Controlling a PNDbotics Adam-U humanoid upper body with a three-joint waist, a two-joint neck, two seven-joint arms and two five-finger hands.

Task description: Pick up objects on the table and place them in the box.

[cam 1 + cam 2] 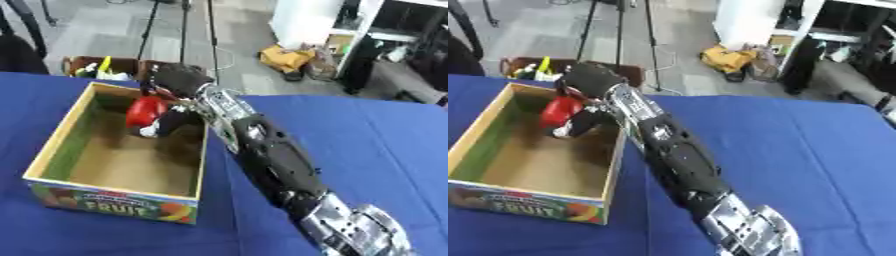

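matt cardboard box (pixel 52 142), blue cloth table cover (pixel 367 150), glossy red object (pixel 145 111).

Two head-mounted eyes, looking steeply down and forward over blue table (pixel 376 130). Close range. Both share box (pixel 54 137), right arm (pixel 671 155), floor clutter beyond; right eye view offset slightly sideways

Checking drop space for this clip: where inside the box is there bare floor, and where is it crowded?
The cardboard fruit box has bare brown floor from its middle to the printed front wall. The far right corner is crowded: the right hand holds a red object there. The blue tablecloth right of the arm is bare.
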